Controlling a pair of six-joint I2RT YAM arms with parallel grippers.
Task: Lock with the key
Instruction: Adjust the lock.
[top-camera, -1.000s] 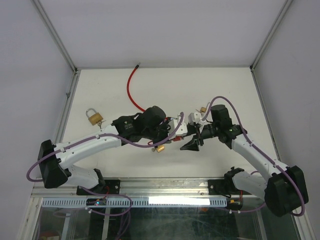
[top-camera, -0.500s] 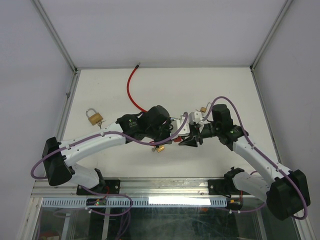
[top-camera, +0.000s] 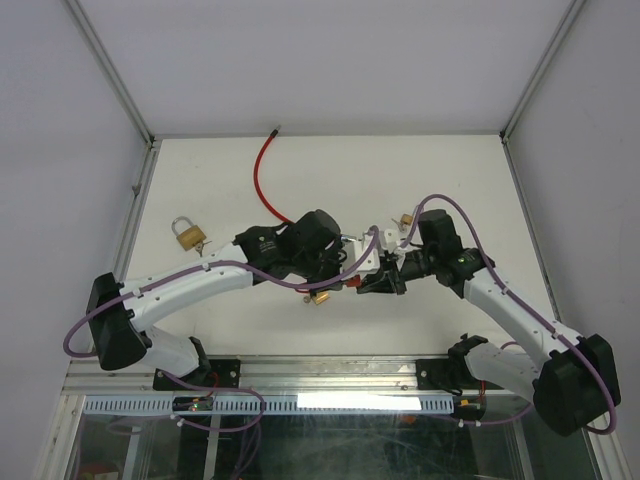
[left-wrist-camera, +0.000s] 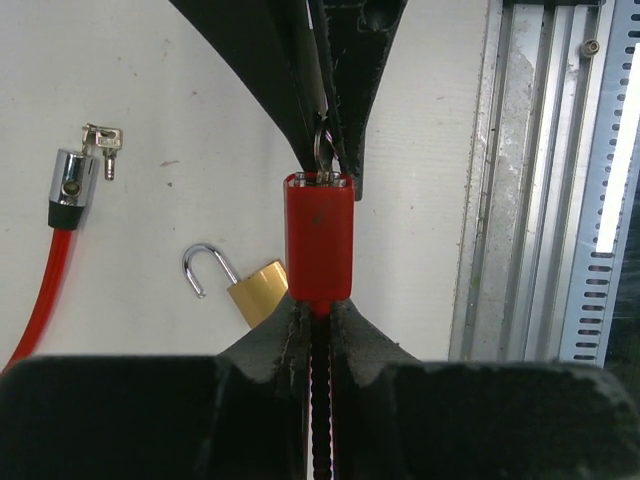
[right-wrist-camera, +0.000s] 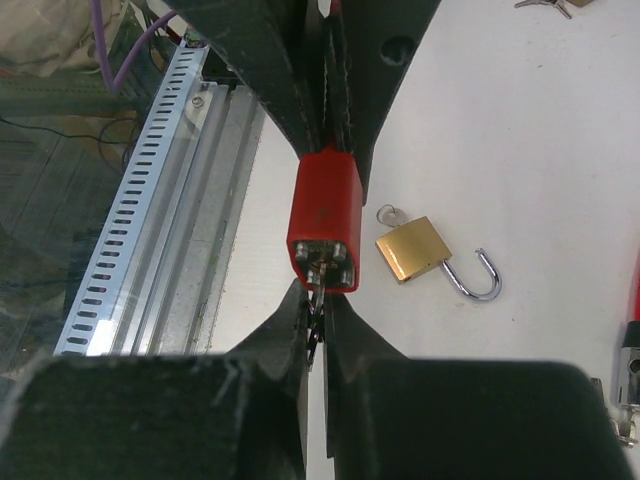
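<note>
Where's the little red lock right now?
Mid-frame in the left wrist view, the red rectangular padlock sits pinched in the left claw, with an open brass padlock lying on the table nearby.

left arm (top-camera: 185, 287): white links, black joints | right arm (top-camera: 520, 315): same | cables (top-camera: 445, 197): purple | left end effector (left-wrist-camera: 318, 312): black

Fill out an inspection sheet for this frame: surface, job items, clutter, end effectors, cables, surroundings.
Surface: white table, no spills seen.
Job's things: red padlock held between both end effectors, with the key in its end face.
Clutter: open brass padlock; second open brass padlock; red cable lock with spare keys.
End effectors: left end effector shut on red padlock; right end effector shut on key.
Cables: purple cables loop along both arms.
Surroundings: metal rail at the near edge; plain walls.
</note>
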